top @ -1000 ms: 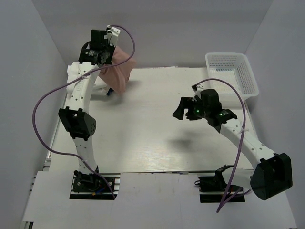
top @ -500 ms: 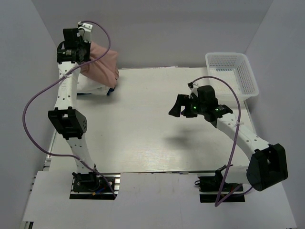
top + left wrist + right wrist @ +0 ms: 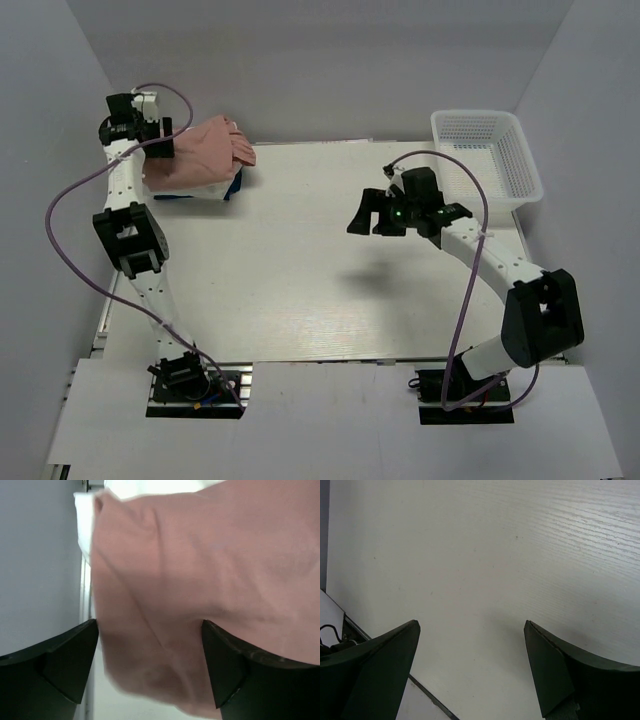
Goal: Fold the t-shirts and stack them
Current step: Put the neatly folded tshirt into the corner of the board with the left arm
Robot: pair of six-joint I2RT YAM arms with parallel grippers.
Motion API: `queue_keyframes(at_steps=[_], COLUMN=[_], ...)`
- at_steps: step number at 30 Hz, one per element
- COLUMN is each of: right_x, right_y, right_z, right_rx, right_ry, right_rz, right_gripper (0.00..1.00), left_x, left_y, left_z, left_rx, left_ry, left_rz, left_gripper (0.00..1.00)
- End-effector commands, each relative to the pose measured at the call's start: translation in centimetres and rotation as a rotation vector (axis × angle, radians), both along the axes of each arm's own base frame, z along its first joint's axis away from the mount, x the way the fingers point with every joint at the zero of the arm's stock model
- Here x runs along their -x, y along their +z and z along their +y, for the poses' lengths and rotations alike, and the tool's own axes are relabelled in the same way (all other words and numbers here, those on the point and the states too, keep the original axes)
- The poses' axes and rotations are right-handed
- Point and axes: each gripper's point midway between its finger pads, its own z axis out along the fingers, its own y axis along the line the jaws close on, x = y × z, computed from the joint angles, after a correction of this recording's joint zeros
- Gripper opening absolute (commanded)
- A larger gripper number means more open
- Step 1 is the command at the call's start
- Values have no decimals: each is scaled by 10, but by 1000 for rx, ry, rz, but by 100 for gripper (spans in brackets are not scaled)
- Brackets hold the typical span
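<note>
A dusty pink t-shirt (image 3: 215,145) lies bunched on a pile of white t-shirts (image 3: 178,182) at the table's back left corner. My left gripper (image 3: 163,140) hovers at the pink shirt's left end. In the left wrist view the pink t-shirt (image 3: 200,570) fills the frame, and the left gripper (image 3: 150,625) stands open with loose, blurred cloth sagging between its spread fingers. My right gripper (image 3: 368,218) hangs open over the middle of the table; in its own view the right gripper (image 3: 471,624) has only bare tabletop between its fingers.
A white mesh basket (image 3: 487,150) stands at the back right. A small blue item (image 3: 233,186) peeks from under the pile's right edge. Grey walls close in the table on the left, right and back. The table's near edge (image 3: 425,692) shows in the right wrist view.
My left arm swung left and down with the pink shirt, then its jaws opened and the shirt settled on the white pile. My right gripper drifted slightly left and away.
</note>
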Motion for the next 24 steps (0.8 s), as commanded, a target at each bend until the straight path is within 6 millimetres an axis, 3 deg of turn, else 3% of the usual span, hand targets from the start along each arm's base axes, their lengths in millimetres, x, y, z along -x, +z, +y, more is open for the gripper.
queue_keyframes(at_steps=[1,3,4,5,6,8,10,11,12,13,14,15,16,17,18,19,21,22,23,24], right_x=[-11,-19,-23,-35,-42,-63,-90,-95,-112,-117,-128,-144,-148,-160,-162,-166,-160,-156,-148,-139], right_y=[15,17,18,31,31,35,59,51,85,87,64,100,102,73,88,83,79,66,44,69], right_z=[6,7,8,10,12,29,47,60,69,77,91,100,105,113,122,128,130,126,120,112], right_rx=[-9,3,12,16,24,-8,-63,-90,-132,-148,-152,-187,-199,-187,-209,-224,-235,-223,-193,-199], right_ry=[32,40,49,34,37,69,85,120,119,120,130,131,126,120,129,126,137,131,126,120], right_rz=[-43,-68,-81,-127,-145,-182,-247,-222,-292,-292,-259,-338,-330,-278,-310,-291,-270,-238,-199,-254], right_gripper=[91,91,91,91,91,91,91,91,91,91,91,91,91,91,91,91,91,91,91,91], left_x=[-8,-9,-5,-2,0,9,14,16,17,17,15,13,13,5,2,-2,-11,-13,-13,-14], left_y=[32,36,50,52,57,68,79,86,91,101,105,107,115,118,118,118,122,125,124,123], left_z=[10,9,13,13,5,-7,-15,-17,-22,-41,-47,-57,-78,-87,-93,-101,-132,-141,-173,-188], left_rx=[38,62,49,54,86,138,189,200,249,293,325,362,442,479,503,519,520,487,465,435], left_ry=[48,67,92,108,122,105,110,118,127,73,52,39,-9,-25,-21,-25,-63,-74,-127,-146], left_rz=[-104,-116,-138,-138,-147,-163,-187,-200,-213,-226,-238,-245,-247,-257,-251,-247,-247,-256,-247,-247], left_gripper=[98,100,100,100,100,100,100,100,100,100,100,100,100,100,100,100,100,100,100,100])
